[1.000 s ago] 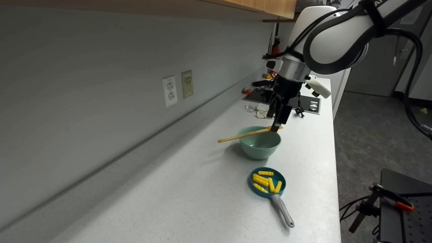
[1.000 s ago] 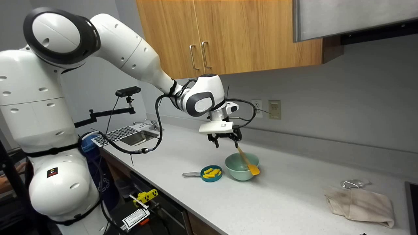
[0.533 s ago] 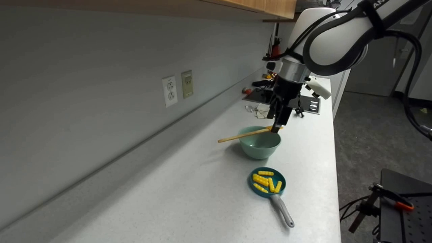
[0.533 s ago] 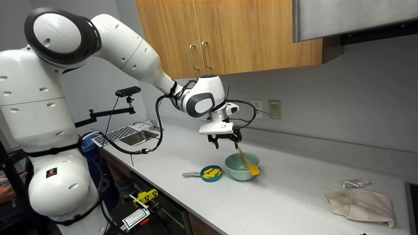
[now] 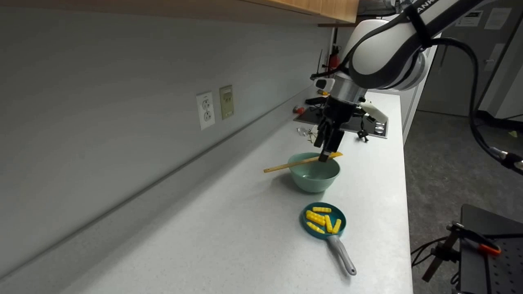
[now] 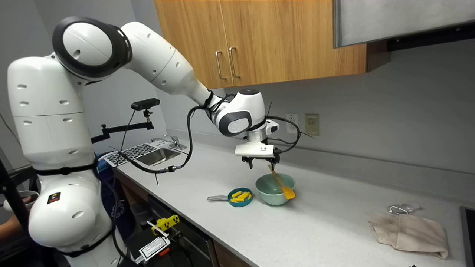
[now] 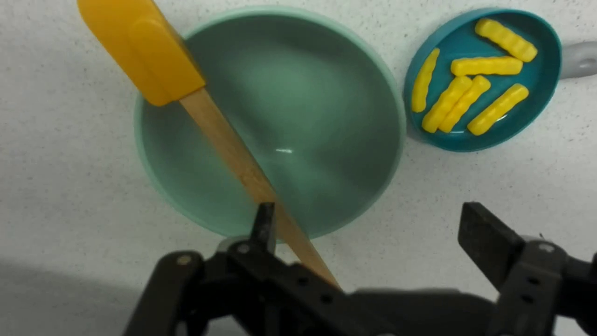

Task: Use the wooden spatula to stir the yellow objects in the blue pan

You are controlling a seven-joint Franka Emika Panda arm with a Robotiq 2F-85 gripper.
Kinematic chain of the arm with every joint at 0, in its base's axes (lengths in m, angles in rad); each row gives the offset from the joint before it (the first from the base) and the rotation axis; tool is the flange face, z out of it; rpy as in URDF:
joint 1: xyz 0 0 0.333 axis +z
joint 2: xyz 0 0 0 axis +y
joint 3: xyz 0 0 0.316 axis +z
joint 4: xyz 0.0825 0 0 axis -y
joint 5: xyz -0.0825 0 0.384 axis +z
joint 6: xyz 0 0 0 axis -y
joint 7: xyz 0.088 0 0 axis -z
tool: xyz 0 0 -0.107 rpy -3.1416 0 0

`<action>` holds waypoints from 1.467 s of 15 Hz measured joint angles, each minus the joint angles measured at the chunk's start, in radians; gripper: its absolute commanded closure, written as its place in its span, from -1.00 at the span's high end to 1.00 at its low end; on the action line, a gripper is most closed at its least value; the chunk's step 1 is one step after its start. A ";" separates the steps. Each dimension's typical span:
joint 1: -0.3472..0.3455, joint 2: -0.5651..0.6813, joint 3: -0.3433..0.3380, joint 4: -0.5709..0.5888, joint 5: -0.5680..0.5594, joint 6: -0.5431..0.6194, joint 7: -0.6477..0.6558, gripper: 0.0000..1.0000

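Wooden spatula (image 7: pixel 241 163) lies across the mint-green bowl (image 7: pixel 326 93), propped on the rim, both ends overhanging. Handle is thin, straight, tan wood; in an exterior view its tip (image 5: pixel 268 170) pokes out past the rim with a small dark spot near the end. Head (image 7: pixel 144 51) is flat, smooth, orange-yellow, clearly wider than the handle, corners rounded; my wrist view crops its far edge.

My pincer (image 7: pixel 371 224) hangs above the handle side of the bowl, jaws spread wide. In the wrist view one finger (image 7: pixel 265 228) covers part of the wood, and more of it shows in the gap next to that finger. Can't tell if the two touch.

Blue pan (image 7: pixel 543 79) sits on the white speckled counter (image 5: pixel 212 245), near the bowl. Round, deep teal, shallower than the bowl; its grey handle (image 5: pixel 342 255) points away from the bowl. Six yellow pieces (image 7: pixel 486 66) lie in it: bright, short bars, mostly with wavy sides. Two lie side by side, touching; the rest sit at mixed angles, one along the pan wall on the bowl side.

Beige cloth (image 6: pixel 408 233) lies folded farther along the counter.
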 measured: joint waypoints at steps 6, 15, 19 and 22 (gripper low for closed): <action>-0.048 0.092 0.052 0.081 0.054 0.000 -0.080 1.00; -0.066 0.160 0.081 0.134 0.036 0.005 -0.087 1.00; -0.067 0.178 0.085 0.176 -0.005 0.005 -0.088 1.00; -0.067 0.203 0.100 0.207 -0.023 0.020 -0.088 1.00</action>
